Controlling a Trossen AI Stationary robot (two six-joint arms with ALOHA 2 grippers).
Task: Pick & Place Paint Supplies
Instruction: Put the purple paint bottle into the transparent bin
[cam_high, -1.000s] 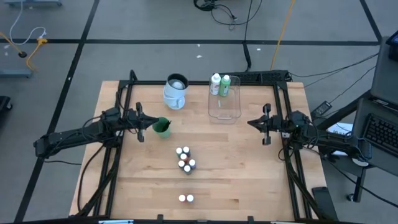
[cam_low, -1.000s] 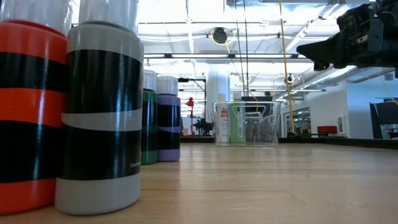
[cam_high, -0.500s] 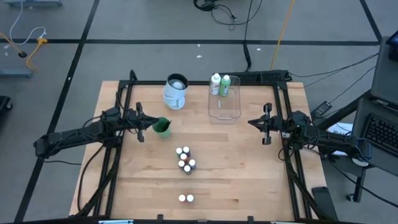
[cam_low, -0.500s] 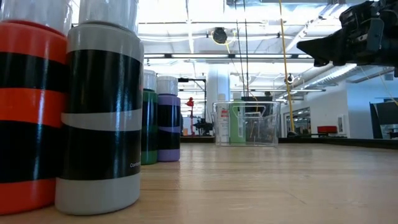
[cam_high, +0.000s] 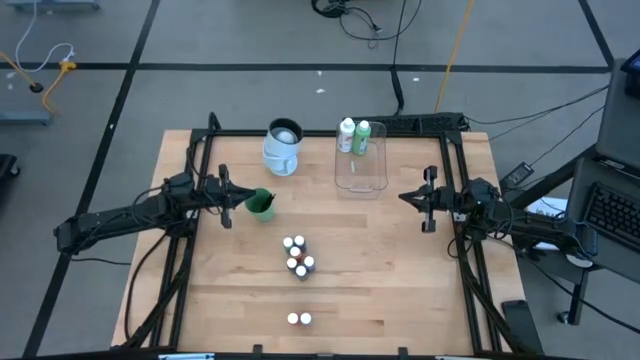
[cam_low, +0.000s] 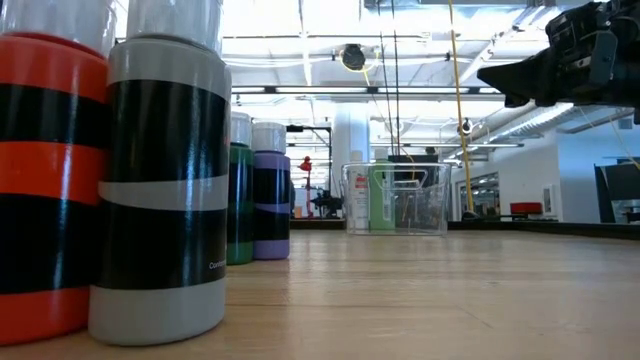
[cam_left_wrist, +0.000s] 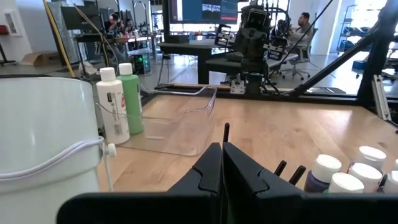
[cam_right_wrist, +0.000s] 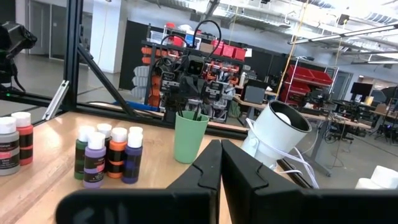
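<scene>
At nine o'clock on the wooden surface (cam_high: 380, 270), the left tool (cam_high: 238, 199) hovers with its fingers pressed together, empty, just beside the green cup (cam_high: 262, 204); the brushes (cam_left_wrist: 226, 132) in that cup show only as dark tips in the left wrist view. At three o'clock the right tool (cam_high: 405, 198) hangs pinched shut, also empty. A cluster of small paint bottles (cam_high: 298, 254) stands near the centre, with two more (cam_high: 299, 319) at six o'clock; their colours are hard to make out from above. The white bottle (cam_high: 346, 135) and green bottle (cam_high: 361, 137) stand at the far end of the clear tray (cam_high: 362, 180) at twelve o'clock, beside a white bucket (cam_high: 283, 146). Nothing has shifted since the earlier frames.
</scene>
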